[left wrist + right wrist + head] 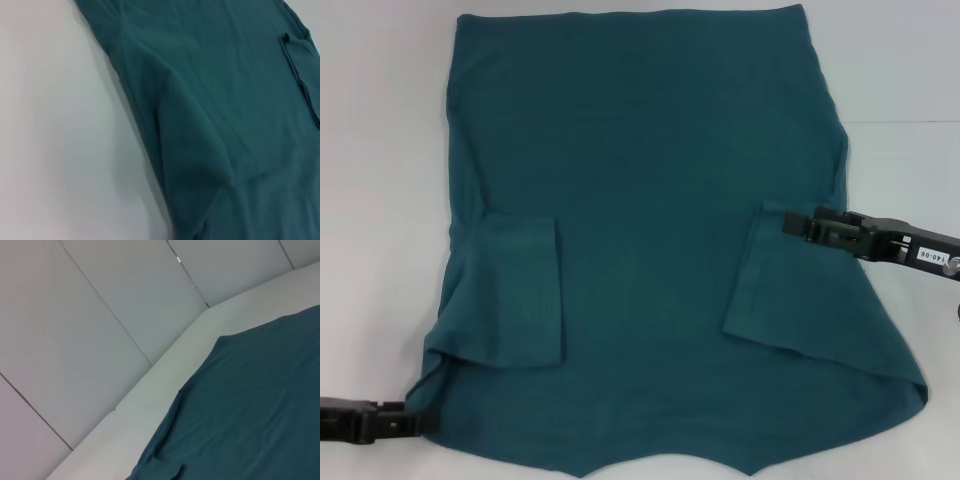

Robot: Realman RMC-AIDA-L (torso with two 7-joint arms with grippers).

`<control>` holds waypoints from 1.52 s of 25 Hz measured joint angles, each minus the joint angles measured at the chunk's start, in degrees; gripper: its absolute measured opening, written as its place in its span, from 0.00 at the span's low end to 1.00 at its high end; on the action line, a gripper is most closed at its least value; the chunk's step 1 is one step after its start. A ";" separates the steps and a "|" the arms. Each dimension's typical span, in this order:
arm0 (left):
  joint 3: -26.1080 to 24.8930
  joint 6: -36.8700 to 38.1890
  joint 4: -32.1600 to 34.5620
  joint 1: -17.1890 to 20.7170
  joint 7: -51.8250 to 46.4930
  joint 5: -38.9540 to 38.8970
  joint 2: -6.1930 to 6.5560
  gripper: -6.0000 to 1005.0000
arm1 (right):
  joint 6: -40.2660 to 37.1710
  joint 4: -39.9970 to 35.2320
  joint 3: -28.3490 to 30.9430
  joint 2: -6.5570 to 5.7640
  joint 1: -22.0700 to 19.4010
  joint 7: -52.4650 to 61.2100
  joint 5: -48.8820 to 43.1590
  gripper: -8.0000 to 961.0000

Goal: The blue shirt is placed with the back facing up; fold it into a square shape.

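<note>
Head view: one table (380, 120), white, fills the frame, and one shirt (650, 200) covers most of it, from the top edge down to the bottom edge, plain side up, with no lettering showing. The shirt's hem lies straight along the top of the frame; the collar end dips to a notch at the bottom centre. Two sleeves are folded inward onto the body: the left sleeve (515, 290) at left of centre, the right sleeve (770, 280) at right of centre. Each lies flat as a rough rectangle.

Two grippers are in view. The right gripper (788, 222) reaches in from the right edge at mid-height, its tip at the upper corner of the right sleeve, fingers open above that fabric edge. The left gripper (420, 422) comes in from the lower left corner, its tip meeting the shirt's lower left edge; I cannot tell how its fingers stand.

The left wrist view shows the shirt (225, 100) and bare table (60, 130), no fingers. The right wrist view shows the shirt (250, 410), the table (150, 390), and one paneled wall (90, 315) behind.
</note>
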 joint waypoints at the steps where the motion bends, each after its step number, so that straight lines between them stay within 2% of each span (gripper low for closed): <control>1: 0.18 0.05 -0.05 -0.07 -0.11 0.00 0.02 0.71 | 0.00 0.13 0.03 -0.10 -0.01 0.00 0.01 0.95; 12: 1.57 0.80 -0.69 -2.65 -0.40 -0.40 -0.14 0.71 | 0.22 0.18 0.10 -0.32 -0.03 0.41 0.05 0.95; 16: 1.59 1.61 -2.25 -4.00 -0.32 -0.45 0.16 0.71 | 0.62 0.28 0.09 -0.32 -0.03 0.43 0.04 0.95; 38: 2.17 0.92 -3.08 -5.08 -0.54 -0.12 0.33 0.71 | 1.66 0.43 0.09 -0.41 -0.03 0.44 0.04 0.95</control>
